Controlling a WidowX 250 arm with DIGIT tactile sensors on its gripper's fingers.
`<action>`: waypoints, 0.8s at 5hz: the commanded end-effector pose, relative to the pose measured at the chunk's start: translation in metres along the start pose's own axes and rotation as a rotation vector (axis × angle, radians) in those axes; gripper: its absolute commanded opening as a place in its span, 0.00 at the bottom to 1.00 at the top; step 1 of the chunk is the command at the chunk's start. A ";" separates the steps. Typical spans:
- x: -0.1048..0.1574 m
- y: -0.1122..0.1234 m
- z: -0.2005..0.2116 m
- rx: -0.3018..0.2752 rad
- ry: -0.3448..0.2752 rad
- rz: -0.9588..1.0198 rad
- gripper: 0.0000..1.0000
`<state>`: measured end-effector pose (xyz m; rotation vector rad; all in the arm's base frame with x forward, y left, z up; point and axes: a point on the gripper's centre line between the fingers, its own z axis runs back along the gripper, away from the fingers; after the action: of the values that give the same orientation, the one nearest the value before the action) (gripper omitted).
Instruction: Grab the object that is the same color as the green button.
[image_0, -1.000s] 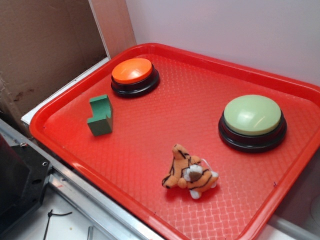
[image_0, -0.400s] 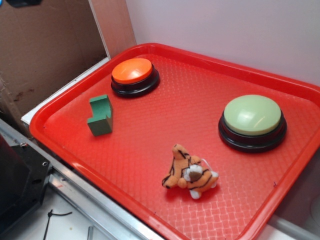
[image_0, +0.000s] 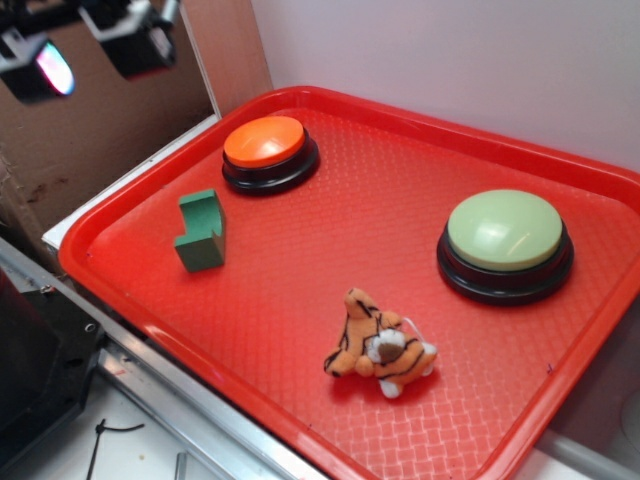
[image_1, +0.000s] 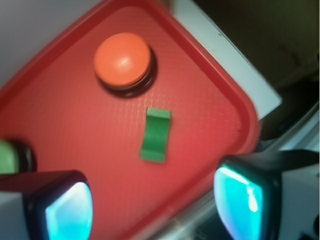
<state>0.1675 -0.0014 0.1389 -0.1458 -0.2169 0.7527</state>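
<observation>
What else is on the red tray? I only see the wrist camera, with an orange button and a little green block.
Observer: An orange striped plush tiger lies near the front edge of the tray.
Operator: What's poking in at my left edge?
Observer: A big pale green button with a black base. The exterior view shows it whole, on the tray's right side.
Operator: Is my gripper close to the block?
Observer: No. The gripper hangs in the top left corner of the exterior view, well apart from the green block.
</observation>
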 end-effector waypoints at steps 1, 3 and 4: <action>0.000 0.000 -0.057 0.016 -0.056 0.203 1.00; 0.005 0.002 -0.104 0.076 -0.033 0.257 1.00; 0.003 0.004 -0.120 0.104 -0.013 0.264 1.00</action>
<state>0.1910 -0.0051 0.0154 -0.0515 -0.1388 1.0193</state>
